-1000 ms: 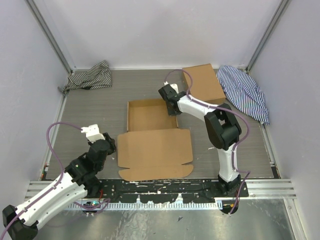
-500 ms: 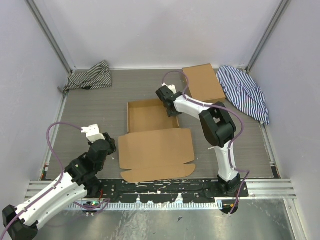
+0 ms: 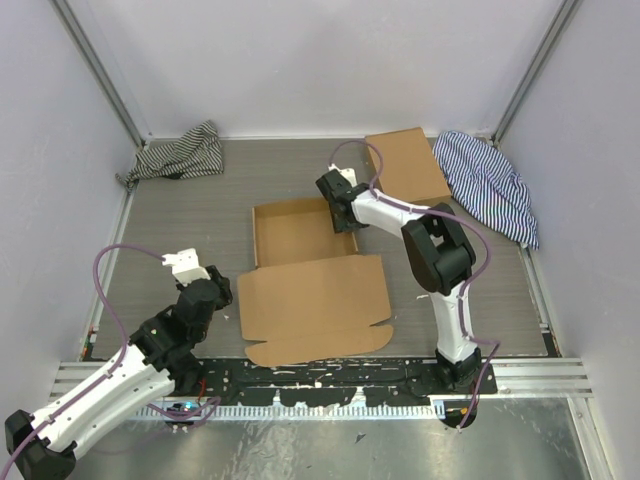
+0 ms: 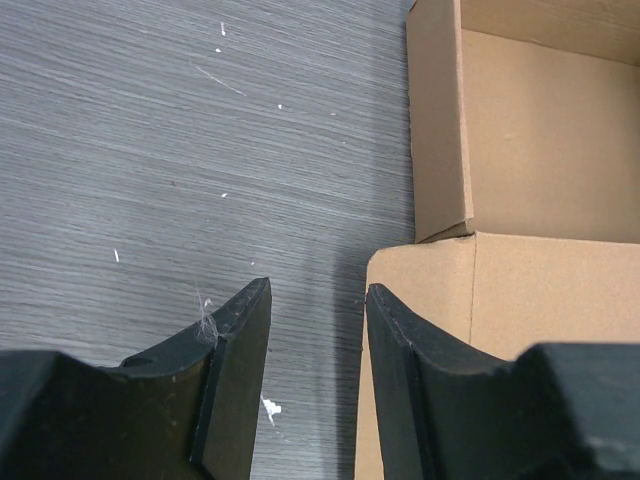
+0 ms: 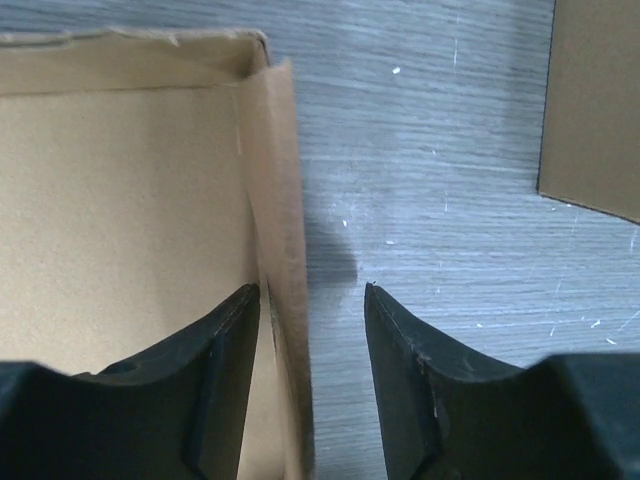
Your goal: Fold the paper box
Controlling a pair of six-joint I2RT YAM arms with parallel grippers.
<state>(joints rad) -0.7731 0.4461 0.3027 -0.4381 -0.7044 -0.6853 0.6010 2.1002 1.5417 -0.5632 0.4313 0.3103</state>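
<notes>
The paper box [image 3: 315, 305] lies mid-table, its shallow tray [image 3: 295, 230] at the far side and its wide lid panel flat toward me. My right gripper [image 3: 342, 215] is open at the tray's right wall. In the right wrist view the gripper [image 5: 312, 295] straddles that upright wall [image 5: 280, 200], one finger inside the tray and one outside, not pressing it. My left gripper [image 3: 215, 292] is open and empty by the lid's left edge. In the left wrist view the gripper [image 4: 318, 290] is over bare table, its right finger over the lid corner [image 4: 440, 300].
A second, flat brown cardboard piece [image 3: 405, 165] lies at the back right, also in the right wrist view [image 5: 595, 100]. Striped cloths lie at the back left [image 3: 180, 152] and at the right [image 3: 490, 185]. Grey walls enclose the table.
My right gripper slid slightly left and back along the tray's right wall, and the box shifted a little to the right. The left arm has not moved.
</notes>
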